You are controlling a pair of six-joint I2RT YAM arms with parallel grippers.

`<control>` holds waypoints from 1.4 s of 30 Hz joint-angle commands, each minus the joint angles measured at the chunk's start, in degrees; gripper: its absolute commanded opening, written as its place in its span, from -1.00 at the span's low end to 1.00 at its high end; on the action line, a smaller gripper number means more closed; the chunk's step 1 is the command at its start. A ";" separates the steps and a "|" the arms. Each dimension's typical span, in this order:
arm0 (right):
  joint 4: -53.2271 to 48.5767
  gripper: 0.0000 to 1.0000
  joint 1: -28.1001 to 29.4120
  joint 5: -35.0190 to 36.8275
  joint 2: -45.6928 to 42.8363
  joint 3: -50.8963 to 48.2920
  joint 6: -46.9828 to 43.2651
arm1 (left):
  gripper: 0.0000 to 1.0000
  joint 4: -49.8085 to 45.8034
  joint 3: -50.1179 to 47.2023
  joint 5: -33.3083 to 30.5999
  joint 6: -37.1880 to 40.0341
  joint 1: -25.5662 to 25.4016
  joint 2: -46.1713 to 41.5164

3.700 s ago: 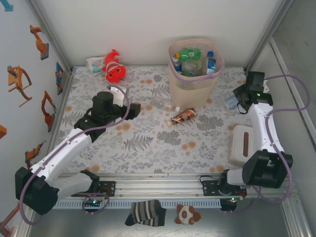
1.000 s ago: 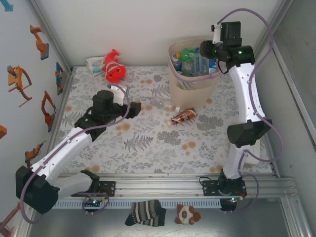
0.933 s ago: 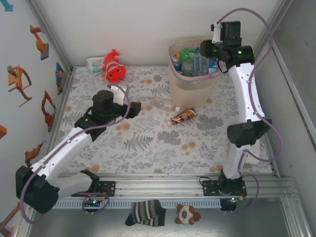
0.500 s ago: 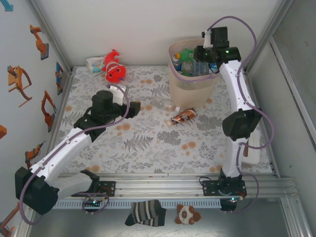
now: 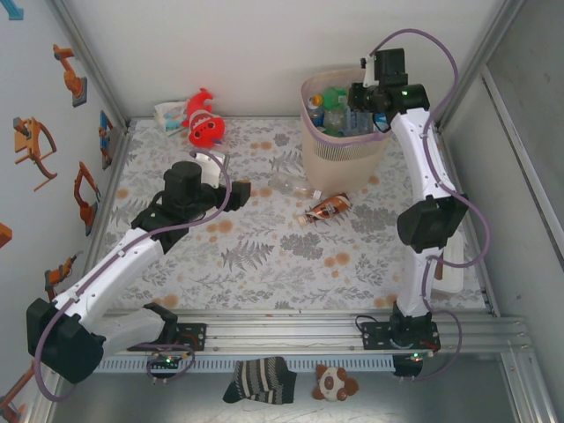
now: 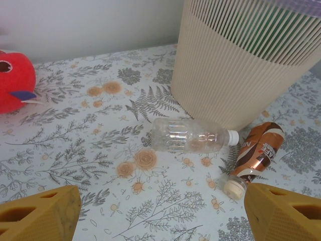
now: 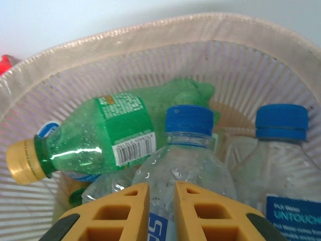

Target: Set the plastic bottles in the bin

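Right gripper (image 7: 161,193), fingers together and empty, hangs over the binned bottles (image 7: 115,130) in the bin (image 5: 345,150). Clear bottle (image 6: 188,135) and brown bottle (image 6: 256,153) lie on the bench (image 6: 75,150) at the bin's near-left foot. Left gripper (image 6: 160,218), fingers apart, is the nearer one; the clear bottle lies just to its right, long axis left-right, cap rightward.

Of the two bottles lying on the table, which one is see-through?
The white-capped bottle, nearer the red toy; the other bottle beside it is shiny brown with a cream cap.
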 commanded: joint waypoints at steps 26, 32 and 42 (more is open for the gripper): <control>-4.27 -0.56 -0.12 -1.18 -18.27 -8.83 2.91 | 0.66 1.67 0.24 4.66 -0.14 0.08 1.55; -1.99 -0.56 -0.12 0.61 -24.97 -17.97 2.78 | 0.65 1.80 2.80 11.56 6.07 -2.11 8.25; -1.28 -0.56 -0.10 3.86 -33.44 -28.14 2.60 | 0.60 -4.25 14.98 17.94 20.33 -10.90 26.81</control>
